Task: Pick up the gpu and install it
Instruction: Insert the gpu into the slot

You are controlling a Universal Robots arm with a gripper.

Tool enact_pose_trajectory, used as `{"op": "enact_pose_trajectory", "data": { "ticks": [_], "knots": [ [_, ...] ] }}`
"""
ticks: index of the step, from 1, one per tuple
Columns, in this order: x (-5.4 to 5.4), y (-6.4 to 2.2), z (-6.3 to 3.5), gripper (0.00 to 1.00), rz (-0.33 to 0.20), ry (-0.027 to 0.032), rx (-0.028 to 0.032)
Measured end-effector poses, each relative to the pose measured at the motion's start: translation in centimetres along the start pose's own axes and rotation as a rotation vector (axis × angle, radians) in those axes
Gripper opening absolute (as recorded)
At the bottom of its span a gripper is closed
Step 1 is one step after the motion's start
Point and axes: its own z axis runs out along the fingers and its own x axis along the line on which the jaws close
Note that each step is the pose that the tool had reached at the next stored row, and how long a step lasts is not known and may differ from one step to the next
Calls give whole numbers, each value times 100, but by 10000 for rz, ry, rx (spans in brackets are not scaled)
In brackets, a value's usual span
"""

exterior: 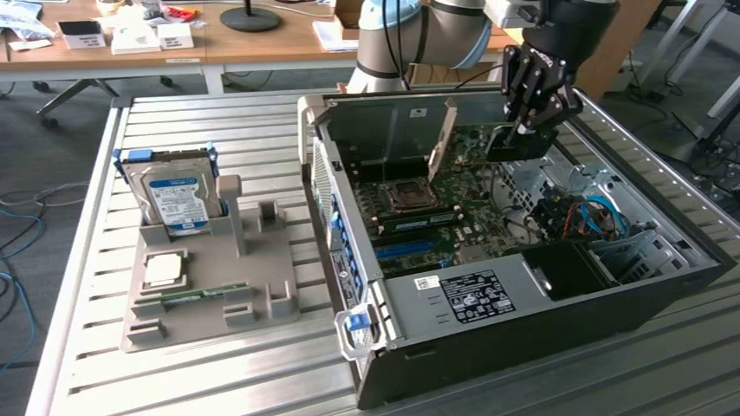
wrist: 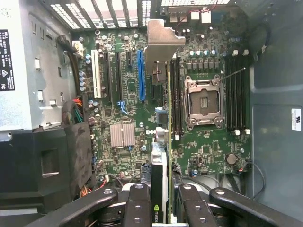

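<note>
Wrist view — gripper clamps the gpu edge-on over the motherboard — bracket near the case's slotted wall.

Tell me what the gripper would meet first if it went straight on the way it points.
The gpu in the gripper leads and would likely meet the motherboard near the blue slot; depth is unclear.

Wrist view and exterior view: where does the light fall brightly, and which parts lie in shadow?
Exterior view: even light, the slatted table is bright, the computer case is dimmer inside. Wrist view: the metal bracket of the gpu shines pale, the vent slots glow white, the black shroud is dark.
</note>
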Motion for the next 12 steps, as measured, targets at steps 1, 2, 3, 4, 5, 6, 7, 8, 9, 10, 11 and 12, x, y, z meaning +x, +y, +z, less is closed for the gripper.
{"op": "enact_pose_trajectory", "data": {
  "ticks": [1, 2, 3, 4, 5, 6, 7, 8, 9, 10, 11, 12],
  "knots": [
    [0, 0, 0, 27, 0, 0, 0],
    [0, 0, 1, 27, 0, -1, 0],
    [0, 0, 7, 27, 1, -4, 1],
    [1, 2, 15, 27, 1, -1, 1],
    [1, 2, 15, 27, 0, 0, 0],
    [1, 2, 15, 27, 1, 0, 0],
    [1, 2, 15, 27, 1, 0, 0],
    [1, 2, 15, 27, 0, 0, 0],
    [1, 2, 15, 27, 0, -1, 0],
    [1, 2, 15, 27, 0, -1, 0],
    [1, 2, 15, 27, 0, 0, 0],
    [1, 2, 15, 27, 0, -1, 0]
  ]
}}
